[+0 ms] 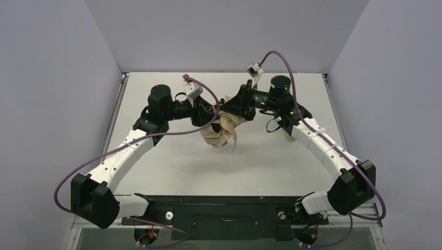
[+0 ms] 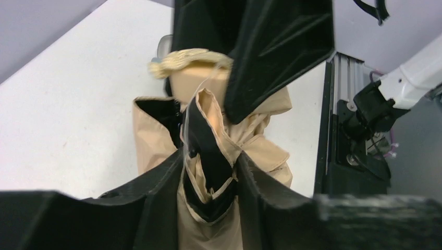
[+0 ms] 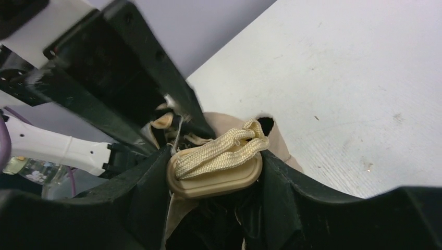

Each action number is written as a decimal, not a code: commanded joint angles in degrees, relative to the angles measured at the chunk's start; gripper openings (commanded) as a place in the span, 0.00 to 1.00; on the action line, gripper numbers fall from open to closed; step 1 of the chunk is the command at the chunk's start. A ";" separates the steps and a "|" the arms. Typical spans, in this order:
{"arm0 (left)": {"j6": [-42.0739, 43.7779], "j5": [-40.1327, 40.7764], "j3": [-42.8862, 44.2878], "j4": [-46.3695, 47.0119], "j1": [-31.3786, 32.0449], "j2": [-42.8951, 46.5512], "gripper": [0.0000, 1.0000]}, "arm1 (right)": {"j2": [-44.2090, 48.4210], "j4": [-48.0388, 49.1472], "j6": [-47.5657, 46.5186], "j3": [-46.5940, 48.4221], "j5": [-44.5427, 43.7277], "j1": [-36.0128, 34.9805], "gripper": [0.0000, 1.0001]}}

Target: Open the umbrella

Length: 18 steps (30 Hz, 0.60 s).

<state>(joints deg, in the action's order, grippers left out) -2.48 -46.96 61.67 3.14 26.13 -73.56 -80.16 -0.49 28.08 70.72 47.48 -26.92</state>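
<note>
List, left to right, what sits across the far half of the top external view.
left arm's black cylindrical joint → left wrist camera → umbrella → right wrist camera → right arm's black cylindrical joint

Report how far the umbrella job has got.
Done: the left gripper is partly open on the umbrella, around its folded canopy. In hand: the right gripper sits around the handle, its fingers against both sides. Left: the canopy is bundled and no shaft shows, so extending and opening it remain.
</note>
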 commanded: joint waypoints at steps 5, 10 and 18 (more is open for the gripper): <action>-15.75 2.06 -1.62 6.73 -16.03 1.70 0.75 | 3.56 -7.71 -16.19 5.93 -13.40 1.22 0.00; -16.25 13.50 -1.89 2.06 -22.30 -0.10 0.88 | 3.56 -16.22 -30.02 8.21 -32.24 -2.78 0.00; -16.68 9.38 -2.38 3.93 -21.51 -1.01 0.97 | 4.35 -14.63 -30.61 8.73 -26.68 -2.71 0.00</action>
<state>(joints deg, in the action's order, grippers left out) -18.04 -34.61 59.07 4.27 3.38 -75.00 -79.11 -19.57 -0.14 75.66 21.89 -30.94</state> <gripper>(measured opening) 0.976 0.517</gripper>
